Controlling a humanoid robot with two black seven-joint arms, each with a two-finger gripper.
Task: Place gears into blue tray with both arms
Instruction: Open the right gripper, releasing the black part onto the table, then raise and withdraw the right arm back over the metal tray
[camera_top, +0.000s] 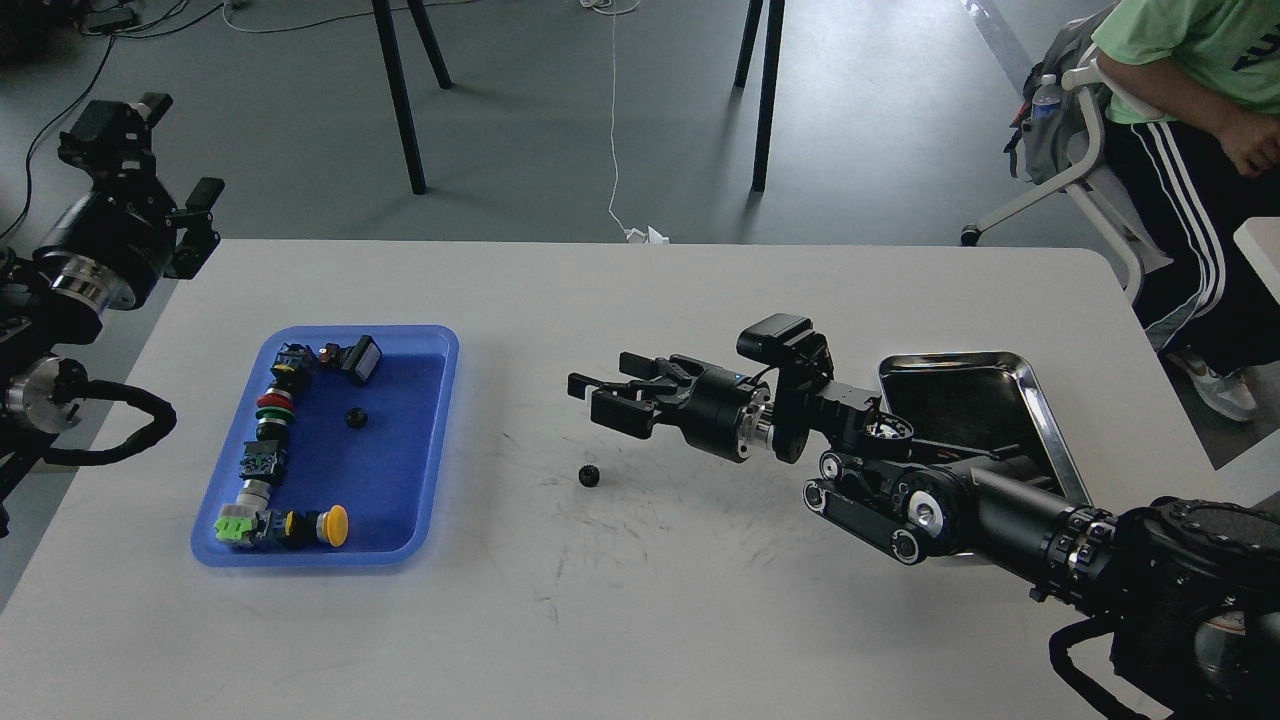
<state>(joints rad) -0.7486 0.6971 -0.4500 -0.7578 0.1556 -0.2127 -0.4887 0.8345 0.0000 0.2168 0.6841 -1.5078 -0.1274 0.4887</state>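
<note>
No brand marks or legible labels were visible on any item; the partial black print on the seated person's (1200, 60) green shirt could not be read.

One gear (589, 476), a small round black toothed disc, lay on the white table (700, 600), below and just left of the right gripper (590, 392), near it but not touching. A second gear (355, 417) lay on the floor of the blue tray (440, 345), well apart from both grippers.

The right gripper extended leftward above the table, fingers parted, holding nothing. The left gripper (150, 150) was raised off the table's far left corner; its fingers were spread wide open.

The blue tray was rectangular plastic with rounded corners and a lighter raised rim. Push-button switches (275, 440) with black bodies and red, green and yellow caps lined its left side. A shiny steel tray (1040, 400) with a dark bottom sat at the right, partly covered by the right arm. The tabletop showed dark scuff marks.
</note>
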